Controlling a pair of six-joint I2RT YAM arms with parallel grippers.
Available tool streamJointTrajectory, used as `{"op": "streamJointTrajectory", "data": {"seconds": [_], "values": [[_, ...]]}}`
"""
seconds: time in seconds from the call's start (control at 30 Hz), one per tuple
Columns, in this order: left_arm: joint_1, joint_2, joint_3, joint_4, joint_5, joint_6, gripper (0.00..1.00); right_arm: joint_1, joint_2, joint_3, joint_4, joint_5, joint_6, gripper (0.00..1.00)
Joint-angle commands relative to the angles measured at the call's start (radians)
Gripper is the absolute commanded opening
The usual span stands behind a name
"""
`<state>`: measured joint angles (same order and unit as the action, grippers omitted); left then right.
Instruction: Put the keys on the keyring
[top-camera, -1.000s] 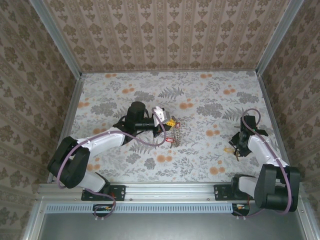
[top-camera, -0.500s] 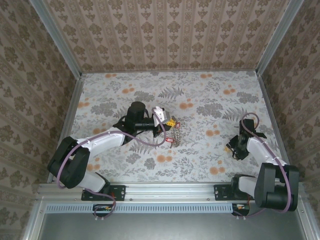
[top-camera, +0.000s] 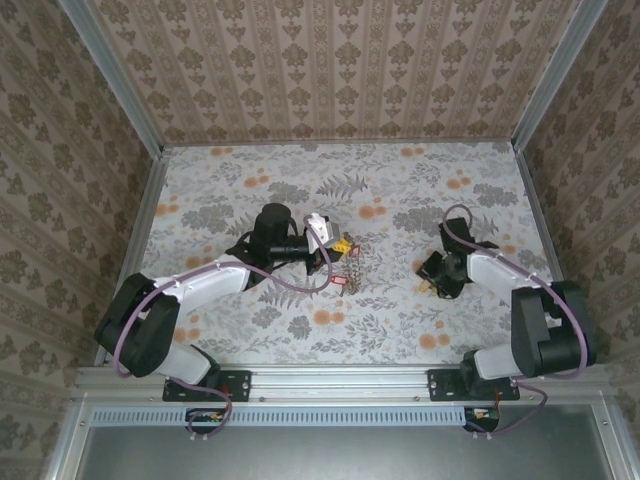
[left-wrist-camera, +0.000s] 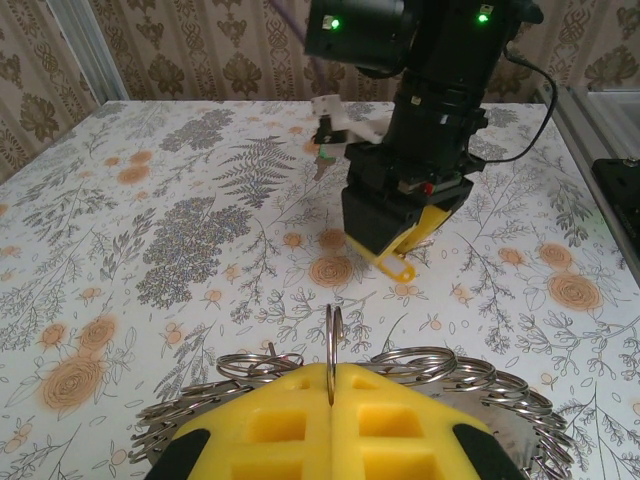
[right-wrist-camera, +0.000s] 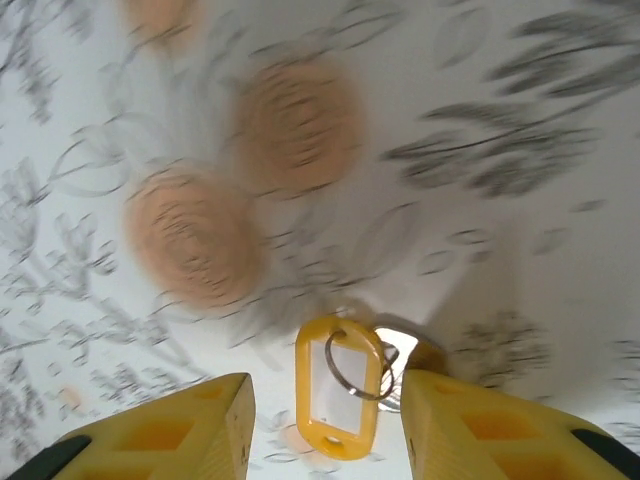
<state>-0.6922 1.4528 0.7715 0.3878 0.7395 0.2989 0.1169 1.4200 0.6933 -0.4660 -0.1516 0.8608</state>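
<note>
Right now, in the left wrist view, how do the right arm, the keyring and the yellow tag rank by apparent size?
1. right arm
2. keyring, though it is close to the camera and partly hidden, so unsure
3. yellow tag

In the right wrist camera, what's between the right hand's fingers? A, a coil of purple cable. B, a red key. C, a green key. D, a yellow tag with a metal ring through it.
D: a yellow tag with a metal ring through it shows between the spread fingers of the right hand.
</note>
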Motion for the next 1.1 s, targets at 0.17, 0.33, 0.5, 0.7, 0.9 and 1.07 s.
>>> {"op": "streamJointTrajectory", "data": {"seconds": [0.17,0.33,0.5,0.7,0.9,1.07], "values": [[-0.001,-0.033,0.015,0.007,0.017,-0.002,0.00,0.013,-0.056,0.107,-0.125,0.151,-0.147,0.42],[-0.004,-0.025,0.027,0.005,0.015,0.001,0.00,0.042,0.022,0.172,-0.204,0.175,-0.230,0.35],[-0.009,-0.022,0.032,0.001,0.016,0.000,0.00,0.068,0.078,0.196,-0.205,0.159,-0.272,0.35],[-0.009,-0.023,0.031,-0.008,0.014,0.003,0.00,0.077,0.137,0.223,-0.239,0.157,-0.347,0.32],[-0.009,-0.023,0.037,-0.013,0.012,0.005,0.00,0.078,0.158,0.233,-0.254,0.173,-0.374,0.28],[-0.010,-0.022,0.038,-0.016,0.015,0.006,0.00,0.079,0.170,0.238,-0.264,0.166,-0.384,0.25]]}}
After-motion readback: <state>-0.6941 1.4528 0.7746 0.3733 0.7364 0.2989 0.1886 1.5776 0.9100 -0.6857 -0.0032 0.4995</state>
